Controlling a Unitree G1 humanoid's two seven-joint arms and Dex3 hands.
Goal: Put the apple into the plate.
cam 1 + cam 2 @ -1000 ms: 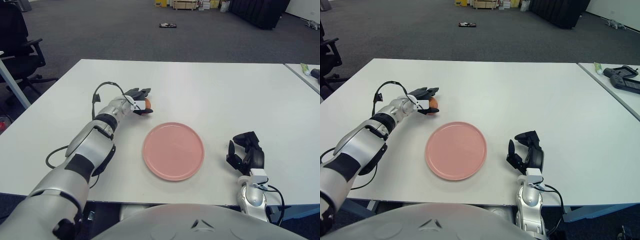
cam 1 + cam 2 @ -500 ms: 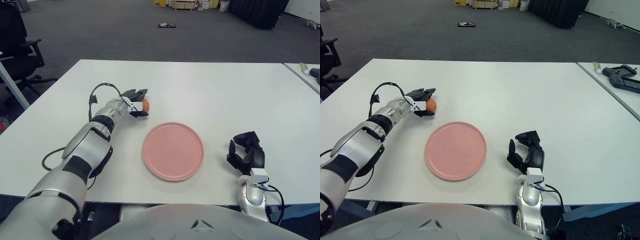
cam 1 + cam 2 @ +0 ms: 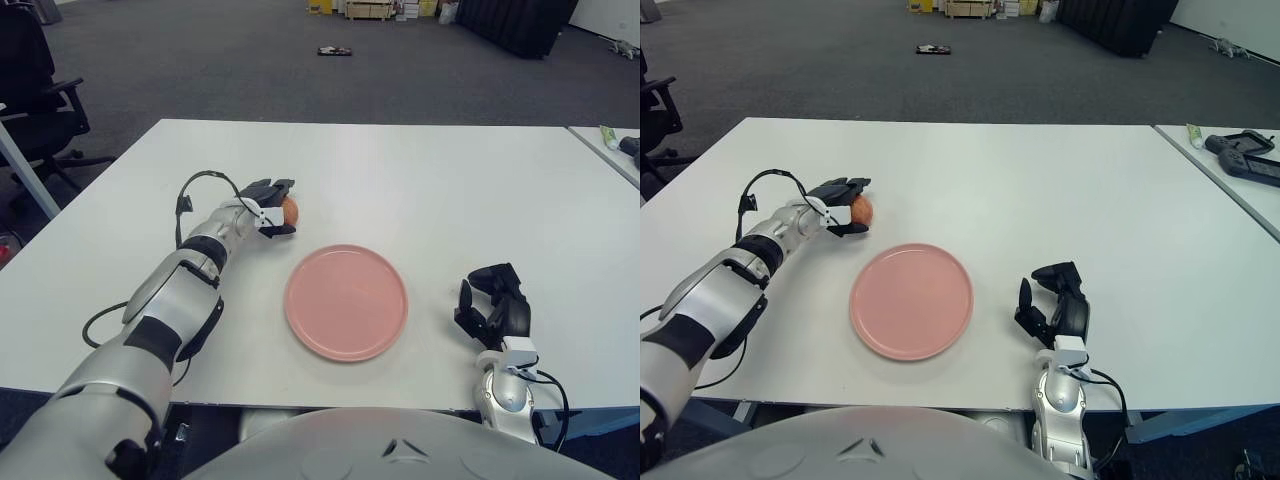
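The left hand point(image 3: 268, 208) has drawn back slightly toward the robot's left over the past second, carrying the apple point(image 3: 289, 209) with it; its fingers are curled around the fruit, which shows at their far side. The apple sits just off the upper-left rim of the pink plate point(image 3: 346, 302), apart from it, over the white table point(image 3: 450, 190). Whether it is lifted clear I cannot tell. Judgement: grasp secured, transfer to the plate not yet made. The right hand point(image 3: 493, 310) shows right of the plate, fingers loosely bent, holding nothing.
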